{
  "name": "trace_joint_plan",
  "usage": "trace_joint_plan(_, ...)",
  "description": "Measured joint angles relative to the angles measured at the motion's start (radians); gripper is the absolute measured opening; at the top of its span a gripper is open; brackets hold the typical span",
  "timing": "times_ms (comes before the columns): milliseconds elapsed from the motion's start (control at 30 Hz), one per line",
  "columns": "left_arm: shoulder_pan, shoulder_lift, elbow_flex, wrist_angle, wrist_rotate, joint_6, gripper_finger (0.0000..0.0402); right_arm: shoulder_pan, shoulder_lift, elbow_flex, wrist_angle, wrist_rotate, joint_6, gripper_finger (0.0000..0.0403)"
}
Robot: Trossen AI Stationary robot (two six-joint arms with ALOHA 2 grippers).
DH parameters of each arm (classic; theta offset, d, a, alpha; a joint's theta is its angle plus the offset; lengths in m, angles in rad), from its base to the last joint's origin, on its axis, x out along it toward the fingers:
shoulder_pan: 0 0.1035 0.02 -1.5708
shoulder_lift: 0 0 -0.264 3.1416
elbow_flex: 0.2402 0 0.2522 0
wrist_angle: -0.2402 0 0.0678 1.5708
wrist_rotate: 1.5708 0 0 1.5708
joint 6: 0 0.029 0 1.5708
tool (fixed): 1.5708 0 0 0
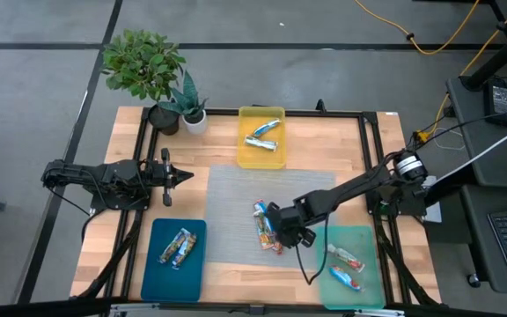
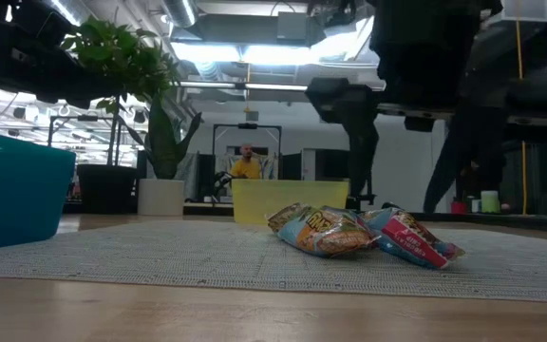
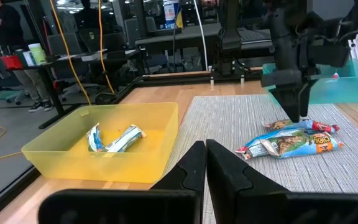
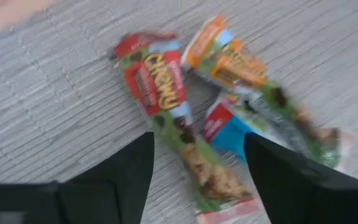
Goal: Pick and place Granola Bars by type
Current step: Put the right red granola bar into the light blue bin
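Observation:
Three granola bars lie in a loose pile (image 1: 267,229) on the grey mat: a red-and-white bar (image 4: 157,90), an orange one (image 4: 229,62) and a blue-and-white one (image 4: 238,130). My right gripper (image 4: 197,177) is open and hangs low over this pile, pointing down, with one finger on either side of the red bar's end. In the left wrist view its fingertips (image 3: 296,112) stand just over the pile (image 3: 291,140). My left gripper (image 1: 181,174) waits shut at the table's left side, holding nothing.
The yellow tray (image 1: 243,157) at the far edge holds two blue-and-white bars. The dark blue tray (image 1: 196,282) at the near left holds two brownish bars. The light teal tray (image 1: 368,238) at the near right holds a red-and-white one and a blue one. Two potted plants (image 1: 161,84) stand at the far left corner.

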Motion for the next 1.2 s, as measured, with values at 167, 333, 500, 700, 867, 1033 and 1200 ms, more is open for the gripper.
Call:
trace_joint_plan(167,0.000,0.000,0.000,0.002,0.000,0.000,0.0006,0.000,0.020,-0.001,-0.012,-0.033,0.002,0.0228)
trace_joint_plan(333,0.000,0.000,0.000,0.002,0.000,0.000,0.0005,-0.001,0.044,-0.001,-0.010,-0.037,0.004,0.0206)
trace_joint_plan(500,0.000,0.000,0.000,0.001,0.000,0.000,0.0008,-0.001,0.048,-0.001,-0.006,-0.036,0.004,0.0177)
trace_joint_plan(700,0.000,0.000,0.000,0.001,0.000,0.000,0.0004,-0.001,0.048,-0.001,-0.007,-0.036,0.005,0.0126)
trace_joint_plan(867,0.000,0.000,0.000,0.001,0.000,0.000,0.0007,-0.001,0.048,-0.001,0.001,-0.036,0.005,0.0079)
trace_joint_plan(1033,0.000,0.000,0.000,0.001,0.000,0.000,0.0007,0.000,0.048,0.004,-0.002,-0.016,0.010,0.0039)
trace_joint_plan(1200,0.000,0.000,0.000,0.001,0.000,0.000,0.0004,-0.006,0.048,0.079,-0.049,0.042,0.033,0.0029)
